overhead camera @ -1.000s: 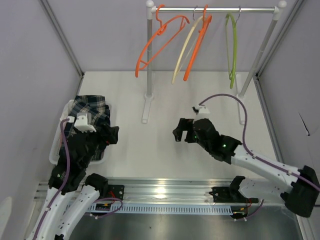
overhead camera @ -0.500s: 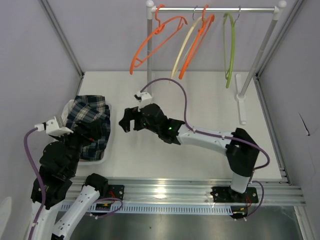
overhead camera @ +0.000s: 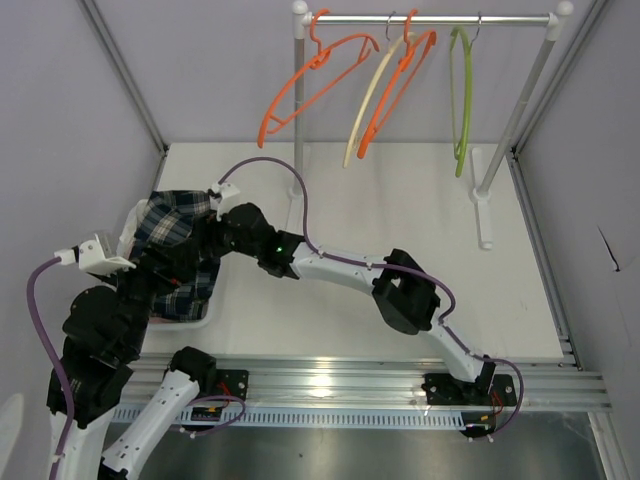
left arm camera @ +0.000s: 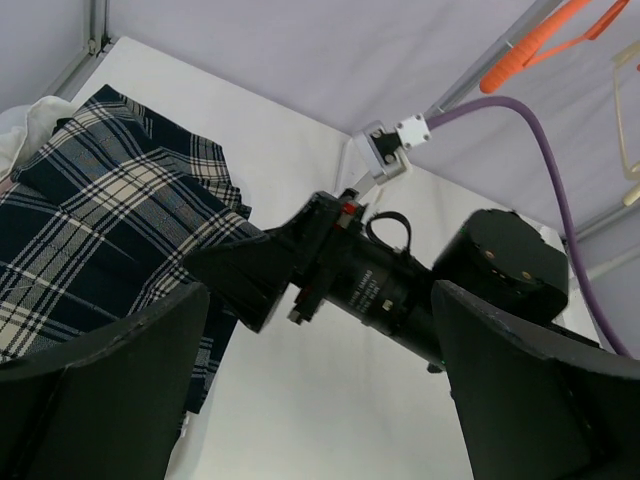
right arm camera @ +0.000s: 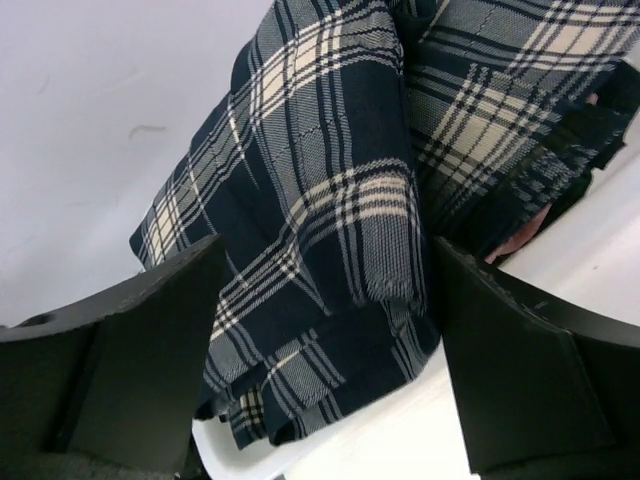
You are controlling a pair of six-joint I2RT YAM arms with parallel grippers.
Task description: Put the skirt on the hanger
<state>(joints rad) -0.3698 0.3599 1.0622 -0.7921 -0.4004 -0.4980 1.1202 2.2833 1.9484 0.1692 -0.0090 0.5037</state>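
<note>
The skirt [overhead camera: 176, 222], navy plaid with cream checks, lies bunched in a white basket [overhead camera: 108, 296] at the table's left edge. My right gripper [overhead camera: 214, 236] reaches across from the right and stands open at the skirt's near-right edge. In the right wrist view the skirt [right arm camera: 330, 190] fills the gap between the fingers of that gripper [right arm camera: 328, 262], untouched by either. My left gripper [overhead camera: 170, 272] hangs open above the basket's near side. In its own view the left gripper [left arm camera: 315, 330] frames the right wrist [left arm camera: 350, 275] and the skirt [left arm camera: 90, 230]. An orange hanger [overhead camera: 310, 90] hangs on the rail's left end.
The rail [overhead camera: 430, 18] at the back also carries a cream hanger [overhead camera: 366, 105], a second orange hanger [overhead camera: 397, 85] and a green hanger [overhead camera: 462, 95]. The rack's left post [overhead camera: 298, 110] and right foot [overhead camera: 483, 200] stand on the white table. Grey walls close both sides.
My right arm has swung left across the table from the middle to the skirt, its jaws narrowing slightly. My left arm has risen and shifted slightly left. The hangers sway a little.
</note>
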